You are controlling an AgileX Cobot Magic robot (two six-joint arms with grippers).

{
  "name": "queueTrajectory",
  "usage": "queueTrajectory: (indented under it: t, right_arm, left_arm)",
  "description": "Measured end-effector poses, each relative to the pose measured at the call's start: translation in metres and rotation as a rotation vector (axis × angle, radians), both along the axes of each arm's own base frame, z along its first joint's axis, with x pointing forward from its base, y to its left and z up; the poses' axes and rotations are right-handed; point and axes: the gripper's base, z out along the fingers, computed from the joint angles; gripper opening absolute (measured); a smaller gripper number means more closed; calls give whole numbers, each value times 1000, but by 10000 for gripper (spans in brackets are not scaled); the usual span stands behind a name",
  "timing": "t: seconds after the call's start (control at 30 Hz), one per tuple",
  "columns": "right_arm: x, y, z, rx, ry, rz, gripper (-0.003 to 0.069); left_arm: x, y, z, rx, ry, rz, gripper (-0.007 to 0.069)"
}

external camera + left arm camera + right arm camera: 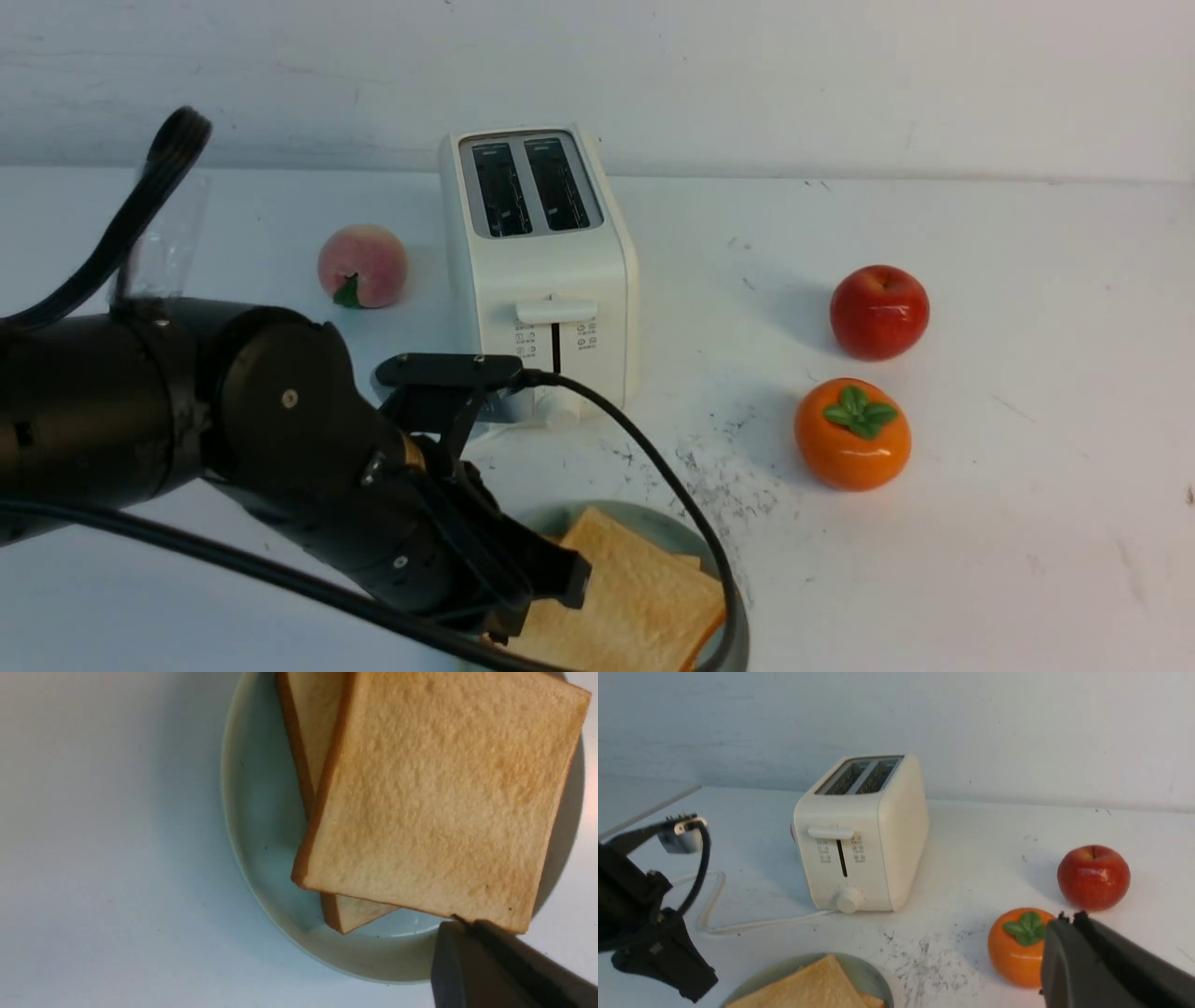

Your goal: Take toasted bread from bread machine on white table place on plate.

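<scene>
Nearest: the left gripper [560, 583]. Hangs low over the plate [644, 516] with fingers pressed together, pinching nothing visible. Ends at one corner of the upper slice [434, 798], touching it or just above it; hard to tell from either angle. Closed tip better suited to nudging than to lifting, by the look of it.

Beneath it, the toasted bread [635, 597], all of it on the plate. Upper slice laid askew across the lower slice [310, 732] and covering most of it, likely for want of room side by side on the dish. Plate set close in front of the bread machine [541, 271], presumably to keep the carry short.

Seen only through its own camera, the right gripper [1069, 921]: fingers closed on each other and empty. Absent from the front view, so apparently clear of the work.

Farther back on the white table [1027, 523], the bread machine upright, both slots dark and empty, lever at the top of its track, cord [752, 924] trailing loose beside it. Task essentially complete, judging by the empty slots.

Counted: two slices, one plate, one bread machine with two slots, two grippers, three fruits, namely one persimmon [852, 434], one apple [879, 312] and, farthest, one peach [362, 266].
</scene>
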Motion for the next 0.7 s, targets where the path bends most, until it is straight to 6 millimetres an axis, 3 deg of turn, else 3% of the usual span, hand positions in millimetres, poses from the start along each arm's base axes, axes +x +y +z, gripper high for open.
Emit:
queueTrajectory:
  t: [0.5,0.7]
  right_arm:
    - [-4,-5,-37,-18,38,-35,10]
    - [-5,-18,-77,-34,90,-235,13]
  left_arm:
    - [2,-1,1,-10,-21,7,-14]
    - [8,-3,4,-43,-93,30,-14]
